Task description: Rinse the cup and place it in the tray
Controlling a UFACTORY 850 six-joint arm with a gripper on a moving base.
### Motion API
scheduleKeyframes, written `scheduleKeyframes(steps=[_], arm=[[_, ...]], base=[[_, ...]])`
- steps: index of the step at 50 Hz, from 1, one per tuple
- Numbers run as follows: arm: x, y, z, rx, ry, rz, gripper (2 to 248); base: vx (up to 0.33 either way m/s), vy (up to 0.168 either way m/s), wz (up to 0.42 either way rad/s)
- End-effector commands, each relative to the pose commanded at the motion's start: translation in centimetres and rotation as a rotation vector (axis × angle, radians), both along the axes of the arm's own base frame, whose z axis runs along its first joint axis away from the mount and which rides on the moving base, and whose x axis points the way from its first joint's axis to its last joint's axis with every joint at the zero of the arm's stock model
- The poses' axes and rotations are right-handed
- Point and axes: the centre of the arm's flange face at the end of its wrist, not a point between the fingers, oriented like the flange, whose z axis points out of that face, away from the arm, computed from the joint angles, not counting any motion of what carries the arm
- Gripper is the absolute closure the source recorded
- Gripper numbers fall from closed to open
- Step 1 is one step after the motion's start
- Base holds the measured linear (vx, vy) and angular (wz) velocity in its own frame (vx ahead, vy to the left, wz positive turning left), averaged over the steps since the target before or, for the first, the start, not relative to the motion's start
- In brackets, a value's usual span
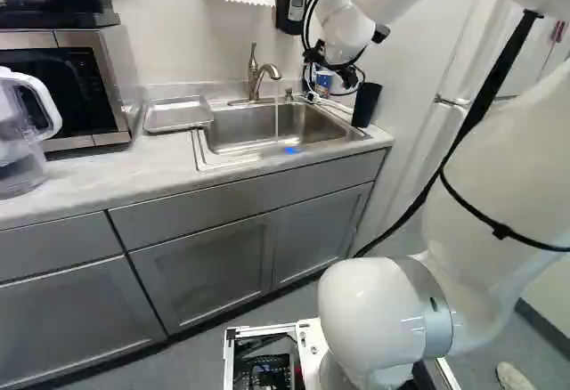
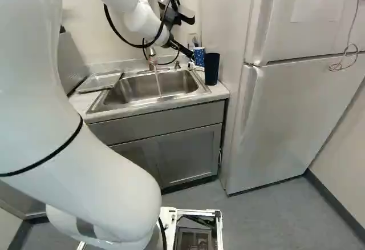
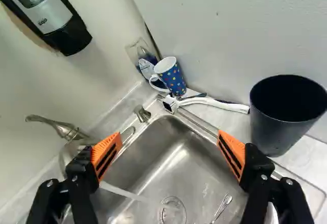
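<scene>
White arm point(image 2: 108, 176) is recorded first, at the lower left of the right base view. Black gripper point(image 2: 182, 48), upper centre there: orange-padded fingers held apart. Sink point(image 1: 223, 145), centre of the left base view, crossed by a water stream point(image 1: 276, 121); a spoon point(image 3: 222, 206) is contained. Metal tray point(image 1: 178, 116), set at its left. Black cup point(image 1: 365, 105), stood at its right. Blue patterned mug point(image 3: 171, 78), placed behind, in the corner.

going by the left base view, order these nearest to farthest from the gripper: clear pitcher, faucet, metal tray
1. faucet, at the back of the sink, close beside the gripper
2. metal tray, on the counter, left of the sink in the left base view
3. clear pitcher, at that view's left edge
</scene>
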Motion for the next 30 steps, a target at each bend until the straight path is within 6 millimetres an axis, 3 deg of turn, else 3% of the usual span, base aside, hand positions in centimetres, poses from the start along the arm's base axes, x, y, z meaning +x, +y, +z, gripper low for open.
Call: scheduleKeyframes(steps=[30], arm=[[1.2, -0.6, -3.1, 0.03, 0.023, -0.132, 3]], base=[[0.0, 0.0, 0.0]])
